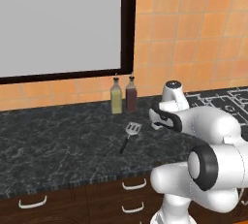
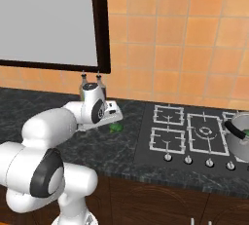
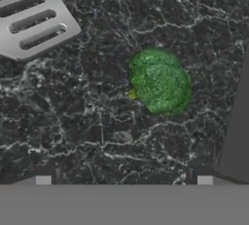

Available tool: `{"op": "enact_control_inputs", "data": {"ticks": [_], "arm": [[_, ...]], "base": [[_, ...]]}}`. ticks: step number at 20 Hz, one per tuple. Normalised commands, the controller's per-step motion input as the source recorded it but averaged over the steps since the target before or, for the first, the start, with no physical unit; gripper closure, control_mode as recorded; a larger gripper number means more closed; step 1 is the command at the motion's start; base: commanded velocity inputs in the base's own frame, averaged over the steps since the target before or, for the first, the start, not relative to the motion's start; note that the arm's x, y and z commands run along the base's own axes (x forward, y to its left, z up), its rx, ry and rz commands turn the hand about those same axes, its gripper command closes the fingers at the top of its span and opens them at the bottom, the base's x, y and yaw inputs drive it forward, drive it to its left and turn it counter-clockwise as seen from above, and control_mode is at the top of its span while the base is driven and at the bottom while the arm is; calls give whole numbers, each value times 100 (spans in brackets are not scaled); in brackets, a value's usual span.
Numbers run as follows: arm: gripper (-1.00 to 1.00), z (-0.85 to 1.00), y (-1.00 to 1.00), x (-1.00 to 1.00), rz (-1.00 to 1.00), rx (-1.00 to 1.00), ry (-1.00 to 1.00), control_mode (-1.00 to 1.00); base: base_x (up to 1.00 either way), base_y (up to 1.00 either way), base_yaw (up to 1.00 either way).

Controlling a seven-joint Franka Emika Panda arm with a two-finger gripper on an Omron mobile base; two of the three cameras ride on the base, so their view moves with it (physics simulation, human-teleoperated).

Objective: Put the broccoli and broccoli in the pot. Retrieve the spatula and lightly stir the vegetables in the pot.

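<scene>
A bumpy green broccoli (image 3: 159, 82) floret lies on the dark stone counter, just ahead of my gripper (image 3: 124, 178) and slightly right of its centre line. The gripper hovers above it, open, with nothing between its fingertips (image 3: 44, 175). In the right base view the same broccoli (image 2: 115, 127) peeks out from under my hand. The spatula (image 1: 131, 131) lies flat on the counter left of the hand, and its slotted silver head (image 3: 35, 22) is at the hand view's upper left. The steel pot (image 2: 240, 139) stands on the stove's far right burner with something green (image 2: 245, 132) inside.
Two bottles (image 1: 116, 97) (image 1: 131, 94) stand against the tiled wall behind the spatula. The black stove (image 2: 189, 134) begins just right of the broccoli, and its edge (image 3: 240, 131) shows in the hand view. Drawers (image 1: 131, 189) run under the counter's front edge.
</scene>
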Motion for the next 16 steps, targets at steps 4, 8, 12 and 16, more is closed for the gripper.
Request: {"op": "enact_control_inputs", "data": {"ticks": [4, 8, 12, 16], "arm": [[-100, -3, 0, 28, 0, 0, 0, -100], [-100, -8, 0, 34, 0, -3, 0, -100], [-100, -20, 0, 29, 0, -4, 0, -100], [-100, -20, 0, 25, 0, -3, 0, -100]], "base": [[0, 0, 0], [0, 0, 0], [0, 0, 0], [0, 0, 0]]}}
